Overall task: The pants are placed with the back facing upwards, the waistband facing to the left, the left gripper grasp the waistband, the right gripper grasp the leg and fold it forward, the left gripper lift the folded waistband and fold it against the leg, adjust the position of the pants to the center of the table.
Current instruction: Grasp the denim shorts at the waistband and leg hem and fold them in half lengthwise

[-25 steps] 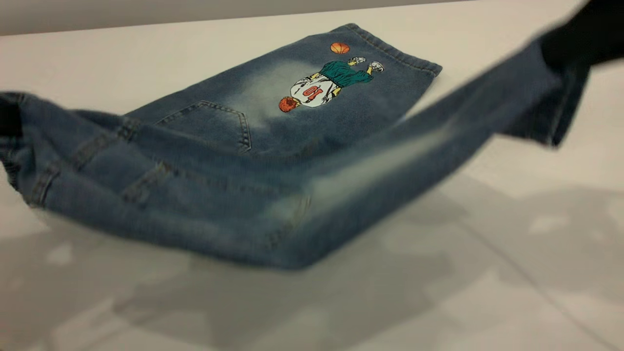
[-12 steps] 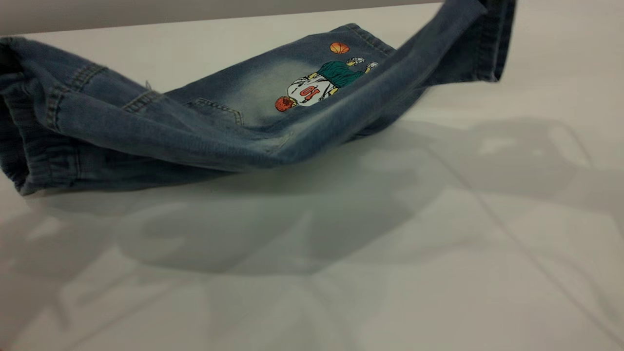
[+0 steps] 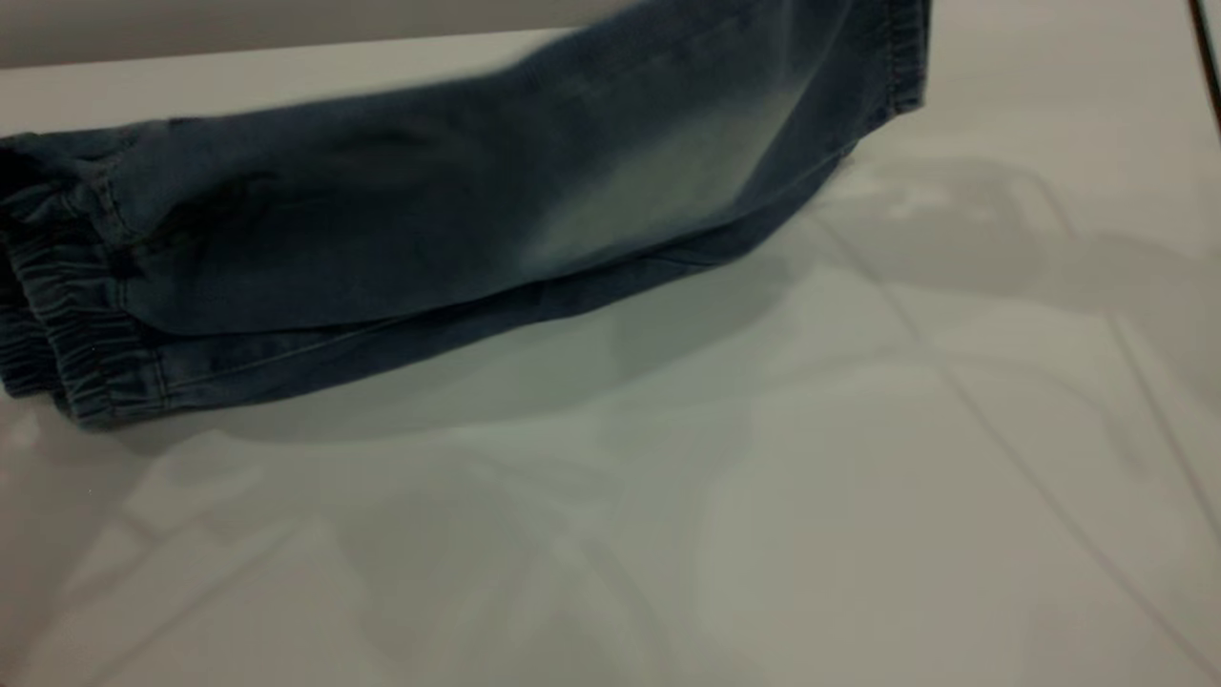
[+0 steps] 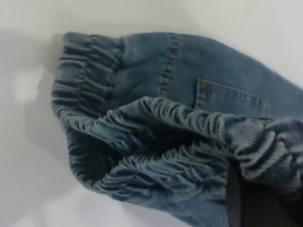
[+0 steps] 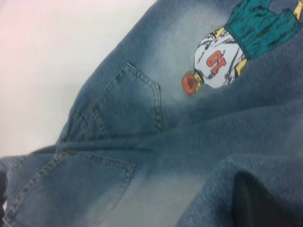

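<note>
In the exterior view you see the pants [image 3: 458,229] spread across the far left part of the table [image 3: 763,496]. The leg [image 3: 668,162] is raised and drawn over the rest of the garment, so that its plain side with the large pale faded patch faces the camera. Its stitched hem hangs at the upper right of the scene, clear of the table surface, and the fabric throws a broad shadow on the table below it.

The waistband [image 3: 67,334] lies at the far left. Its gathered elastic is bunched and partly lifted.

Neither gripper body shows in the exterior view.

In the left wrist view you find the left gripper [image 4: 255,201] as a dark finger pressed into the ruched waistband [image 4: 189,137]. The elastic is puckered tightly around it, so the fingers are clamped on the waistband. One back pocket [image 4: 232,101] is visible just beyond the raised band.

In the right wrist view you find the right gripper [image 5: 258,201] as a dark shape wrapped by a fold of denim from the leg [image 5: 236,156]. The cloth is pulled taut around it, so its fingers are grasping the leg. Beneath that fold you see the two back pockets [image 5: 128,106] and the basketball player print [image 5: 232,47] on the other leg, which lies flat.
</note>
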Motion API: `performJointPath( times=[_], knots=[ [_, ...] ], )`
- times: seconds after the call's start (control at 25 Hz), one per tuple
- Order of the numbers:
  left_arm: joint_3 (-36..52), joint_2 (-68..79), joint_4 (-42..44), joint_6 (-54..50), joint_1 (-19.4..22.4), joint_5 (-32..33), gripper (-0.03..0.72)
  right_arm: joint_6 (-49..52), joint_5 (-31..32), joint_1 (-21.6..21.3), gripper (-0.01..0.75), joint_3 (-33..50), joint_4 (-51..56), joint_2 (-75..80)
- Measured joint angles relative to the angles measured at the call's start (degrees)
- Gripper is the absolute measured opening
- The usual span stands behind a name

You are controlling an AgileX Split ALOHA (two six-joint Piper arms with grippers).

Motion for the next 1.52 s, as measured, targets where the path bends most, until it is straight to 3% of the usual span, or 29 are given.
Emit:
performJointPath(
  times=[0.24, 0.72, 1.16, 1.52],
  knots=[
    [-1.2, 2.2, -7.5, -0.1, 0.0, -5.5, 0.141, 4.0, 1.6, 0.1, 0.025, -7.8, 3.1, 7.4],
    [-13.7, 16.3, -6.9, 0.2, 0.0, -6.0, 0.141, 9.5, -0.6, 3.5, 0.025, -19.4, 4.6, 20.1],
    [-15.5, 23.0, -6.9, 4.9, 0.0, -5.7, 0.141, 12.3, -2.8, 3.4, 0.025, -19.7, -1.1, 23.0],
    [-15.4, 22.9, -6.8, 14.5, 0.1, -2.4, 0.161, 8.8, -0.1, 3.4, 0.058, -19.7, -9.0, 22.9]
  ],
)
